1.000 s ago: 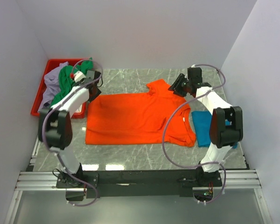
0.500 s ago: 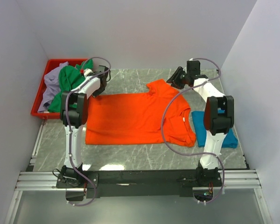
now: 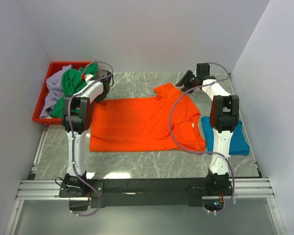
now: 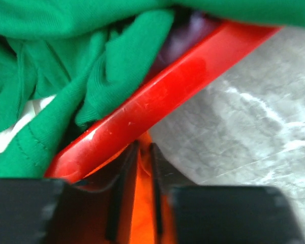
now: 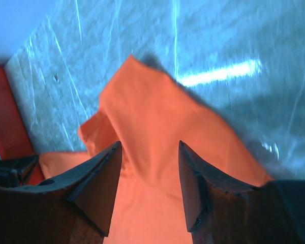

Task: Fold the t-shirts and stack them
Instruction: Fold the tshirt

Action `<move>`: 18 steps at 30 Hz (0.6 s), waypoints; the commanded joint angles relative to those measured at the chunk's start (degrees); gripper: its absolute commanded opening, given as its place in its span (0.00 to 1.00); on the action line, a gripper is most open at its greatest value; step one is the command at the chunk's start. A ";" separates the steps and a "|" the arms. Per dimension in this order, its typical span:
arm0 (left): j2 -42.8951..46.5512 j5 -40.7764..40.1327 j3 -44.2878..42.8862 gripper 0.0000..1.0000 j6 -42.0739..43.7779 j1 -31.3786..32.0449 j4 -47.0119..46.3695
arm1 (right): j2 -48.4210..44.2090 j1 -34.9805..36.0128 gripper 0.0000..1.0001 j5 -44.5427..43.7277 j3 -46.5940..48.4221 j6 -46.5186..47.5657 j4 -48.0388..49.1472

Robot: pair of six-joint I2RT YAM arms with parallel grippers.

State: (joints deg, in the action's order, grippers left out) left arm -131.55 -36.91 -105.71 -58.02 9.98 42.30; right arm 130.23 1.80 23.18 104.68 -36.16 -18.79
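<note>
Orange t-shirt spread flat on the marble table, ready for folding. The left gripper pinches its far-left corner beside the red tray. The right gripper hangs spread apart over the far sleeve, probably to grasp it. The teal t-shirt lies folded at right, likely the stack base. The green t-shirt and lavender t-shirt wait in the tray. No writing is legible.

bright orange t-shirt, plain one-colour cloth, teal blue t-shirt just right of it, green t-shirt and pale lavender t-shirt off to its left in a pretty shiny red tray, grey marble-look table with white veins under it
</note>
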 commanded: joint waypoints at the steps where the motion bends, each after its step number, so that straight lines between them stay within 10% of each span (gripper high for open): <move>1: 0.15 0.34 1.73 0.20 0.19 -0.57 -1.69 | 3.00 -0.66 0.56 -0.94 6.49 0.74 -2.13; 6: 0.94 1.83 3.84 0.01 0.98 -0.66 -3.89 | 9.14 -0.84 0.60 0.29 13.86 -1.28 -3.27; 18: 1.73 5.00 5.78 0.01 2.03 -0.66 -6.88 | 16.63 2.50 0.61 -4.54 23.10 -8.04 -2.39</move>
State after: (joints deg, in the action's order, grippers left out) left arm -130.45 -35.79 -101.78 -56.66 9.61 36.36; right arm 145.27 2.31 20.88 123.17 -42.26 -21.39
